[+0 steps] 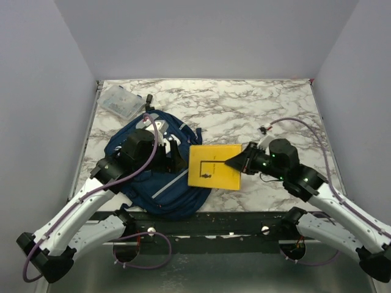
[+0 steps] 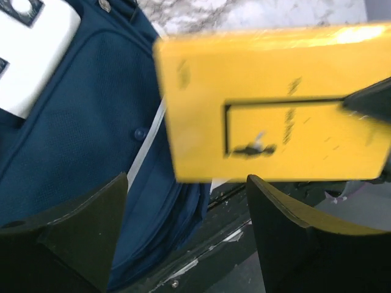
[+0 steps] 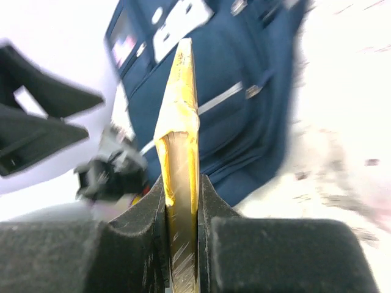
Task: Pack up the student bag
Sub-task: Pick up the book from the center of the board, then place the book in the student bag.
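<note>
I count 1 student bag [image 1: 177,195], 1 yellow book [image 1: 214,166], 1 clear plastic box [image 1: 121,101] and 1 marble tabletop [image 1: 244,110]. There are 2 robot arms, 1 left arm [image 1: 79,210] and 1 right arm [image 1: 333,195], each with 2 fingers [image 2: 79,226], so 4 fingers in total.

Top external: fixed high behind the arm bases, facing down and forward; far enough to take in the whole marble table [image 1: 263,104], both arms, the navy backpack [image 1: 153,183] and the yellow book [image 1: 214,166].
Left wrist: close, looking out between the left gripper's fingers [image 2: 79,238] at the book's cover and the backpack.
Right wrist: very close, sighting along the book's edge between the right gripper's fingers [image 3: 140,226], backpack beyond.
Shared: book and backpack in all three.
</note>
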Available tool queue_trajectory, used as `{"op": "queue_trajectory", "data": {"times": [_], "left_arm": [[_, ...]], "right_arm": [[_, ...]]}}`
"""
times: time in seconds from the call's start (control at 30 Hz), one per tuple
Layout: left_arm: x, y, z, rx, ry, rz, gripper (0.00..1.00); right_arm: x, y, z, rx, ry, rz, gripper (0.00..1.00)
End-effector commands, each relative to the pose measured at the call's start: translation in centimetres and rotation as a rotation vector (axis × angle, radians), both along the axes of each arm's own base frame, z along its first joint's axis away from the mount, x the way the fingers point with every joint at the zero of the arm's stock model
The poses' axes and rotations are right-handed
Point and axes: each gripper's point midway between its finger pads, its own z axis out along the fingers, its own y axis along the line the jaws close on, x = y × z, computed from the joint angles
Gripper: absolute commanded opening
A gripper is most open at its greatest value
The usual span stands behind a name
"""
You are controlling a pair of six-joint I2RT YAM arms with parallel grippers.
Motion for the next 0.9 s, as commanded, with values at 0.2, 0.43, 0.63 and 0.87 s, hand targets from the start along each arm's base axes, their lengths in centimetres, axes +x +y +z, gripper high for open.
{"op": "queue_trajectory", "data": {"times": [0.2,0.43,0.63,0.87], "left_arm": [[-1.4,-4.9,-10.5,0.386,0.092,-0.049,0.94],[0.6,-3.7,-14.6,0.892,0.016,0.058,0.94],[0.9,-1.6,-15.7,1.073,-0.014,0.136,0.82],[0.5,-3.5,-18.1,1.073,0.038,0.041,0.85]], "right_arm": [[3.0,-18.0,5.2,-0.372,-0.288,-0.746,0.01],[1.0,-18.4,7.0,-0.231,-0.34,-0.716,0.01],[-0.2,-18.6,6.7,-0.187,-0.321,-0.701,0.01],[-0.4,-18.0,6.8,-0.172,-0.325,-0.663,0.01]]}}
